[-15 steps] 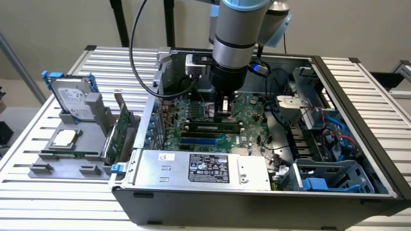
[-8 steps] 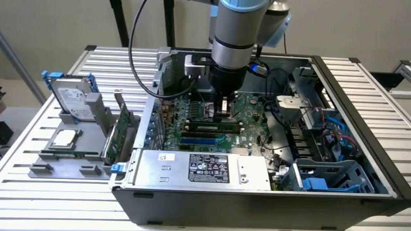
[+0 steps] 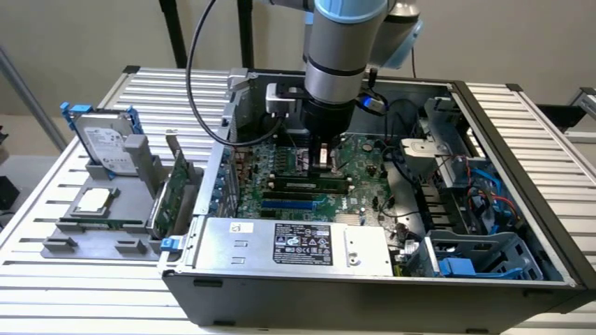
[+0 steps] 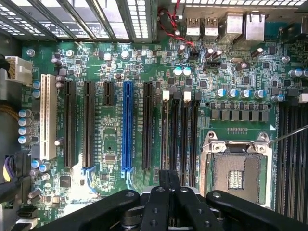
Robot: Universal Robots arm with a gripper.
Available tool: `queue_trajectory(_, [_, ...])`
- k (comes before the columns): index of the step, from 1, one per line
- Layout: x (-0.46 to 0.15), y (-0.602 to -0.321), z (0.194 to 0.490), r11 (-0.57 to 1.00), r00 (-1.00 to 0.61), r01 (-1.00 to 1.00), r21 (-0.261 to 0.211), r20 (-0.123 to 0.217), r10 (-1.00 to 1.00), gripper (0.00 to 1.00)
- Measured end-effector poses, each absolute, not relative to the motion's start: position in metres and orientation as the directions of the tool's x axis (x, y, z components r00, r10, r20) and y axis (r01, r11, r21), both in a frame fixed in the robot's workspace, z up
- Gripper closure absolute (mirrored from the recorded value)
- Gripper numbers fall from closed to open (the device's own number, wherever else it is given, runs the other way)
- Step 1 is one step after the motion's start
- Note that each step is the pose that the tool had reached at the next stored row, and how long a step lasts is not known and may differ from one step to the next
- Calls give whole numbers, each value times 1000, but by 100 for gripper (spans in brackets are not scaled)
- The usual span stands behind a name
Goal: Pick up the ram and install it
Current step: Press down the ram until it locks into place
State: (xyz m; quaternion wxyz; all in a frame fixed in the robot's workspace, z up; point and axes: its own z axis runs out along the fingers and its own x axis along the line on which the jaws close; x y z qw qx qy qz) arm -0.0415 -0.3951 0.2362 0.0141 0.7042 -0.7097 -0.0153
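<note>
In the open computer case [image 3: 373, 300] the gripper [image 3: 323, 159] hangs pinched narrow over the motherboard's [image 4: 110, 139] black slots (tips hard to make out), while the ram [image 3: 102, 224] sits edgewise in a motherboard slot under it.

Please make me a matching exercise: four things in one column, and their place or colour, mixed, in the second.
1 hard drive
2 power supply
3 long slot
4 CPU socket

A blue, on the motherboard
B empty, metal-framed
C labelled silver box inside the case
D upright in the grey holder

Pairs: 1-D, 2-C, 3-A, 4-B
</note>
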Motion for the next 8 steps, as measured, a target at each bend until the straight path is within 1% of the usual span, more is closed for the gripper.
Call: queue_trajectory(8, [-41, -394, 233, 8, -8, -999, 38, -2, -1000, 100])
